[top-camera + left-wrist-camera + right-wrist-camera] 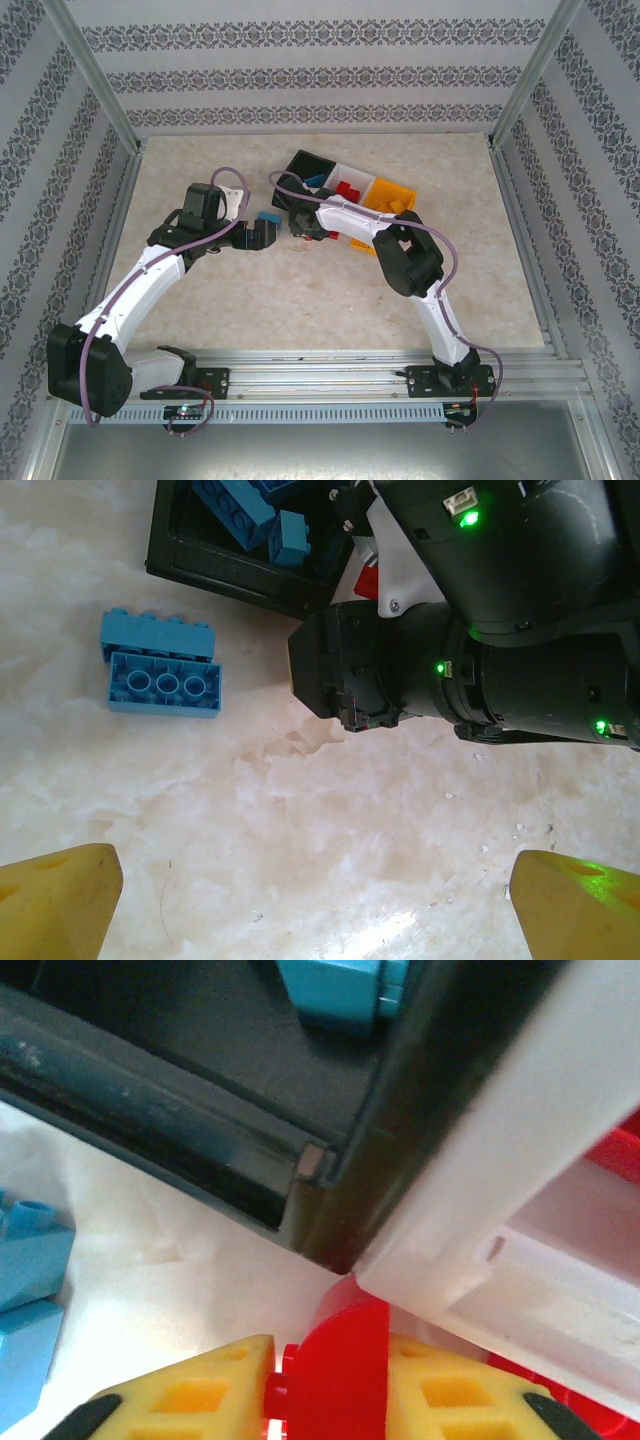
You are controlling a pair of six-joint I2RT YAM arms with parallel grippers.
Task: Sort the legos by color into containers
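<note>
— Legos [347,189] are sitting in all three bins, look: blue ones in the black bin [300,163], red in the white bin [352,172], orange in the orange bin [398,186], lined up in a row towards the back of the table [200,300].
— And the right claw [330,1395]?
— Clenched on a red brick [340,1345]. Its yellow fingers [190,1400] press the brick from both sides, right at the corner where the black bin and the white bin meet, just on the near side of their walls.
— Is the brick off the table?
— Can't tell from here. It's low, that much I can say.
— What about the left claw [320,900]?
— Released, jaws spread wide, hanging over the pale tabletop and facing the right arm's wrist [480,670].
— Any bricks near it?
— Two blue bricks [160,665], just ahead of it and to its left, touching each other. One shows its studs along the top edge, the other is tipped over so you see the hollow underside. They lie just outside the black bin, close to its near wall.
— Anything else loose?
— A bit of orange, an orange brick [360,244] I think, on the table on the near side of the bins, tucked against the right arm [420,262]
</note>
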